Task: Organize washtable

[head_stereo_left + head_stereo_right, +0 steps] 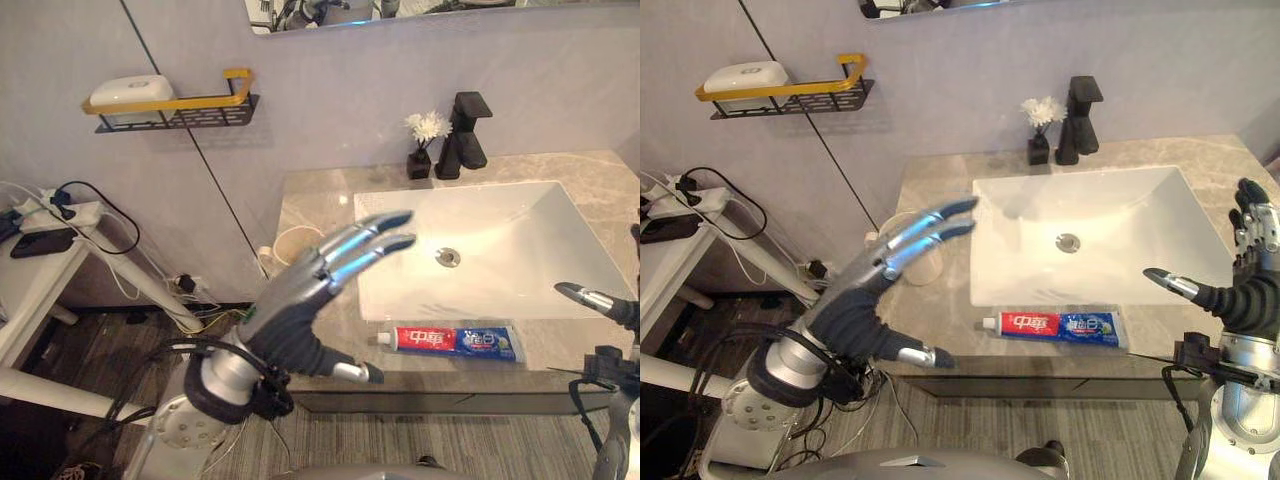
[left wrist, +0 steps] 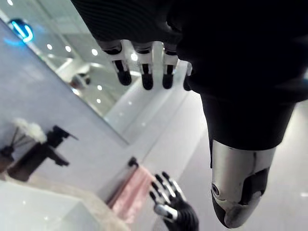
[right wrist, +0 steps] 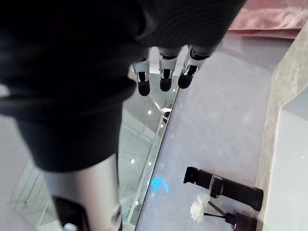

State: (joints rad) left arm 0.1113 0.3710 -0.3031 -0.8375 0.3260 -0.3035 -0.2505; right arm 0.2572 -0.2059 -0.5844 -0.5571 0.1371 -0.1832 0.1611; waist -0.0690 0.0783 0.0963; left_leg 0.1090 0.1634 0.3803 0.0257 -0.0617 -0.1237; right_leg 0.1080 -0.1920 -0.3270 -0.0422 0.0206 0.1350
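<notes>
Toothpaste (image 1: 455,341) lies on counter (image 1: 312,205) by sink (image 1: 510,225); left hand (image 1: 290,312), right hand (image 1: 1252,298) fingers straight, empty

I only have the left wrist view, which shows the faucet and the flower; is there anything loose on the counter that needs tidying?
Observer: Yes, a toothpaste tube lies flat on the counter, along its front edge, in front of the sink basin.
Operator: Thank you. Where is my left hand relative to that tube?
Observer: The left hand is raised to the left of the tube, its fingers straight and holding nothing.
Operator: Understood. Is anything else standing near that hand?
Observer: A pale cup stands on the counter left of the basin, partly hidden behind the hand.
</notes>
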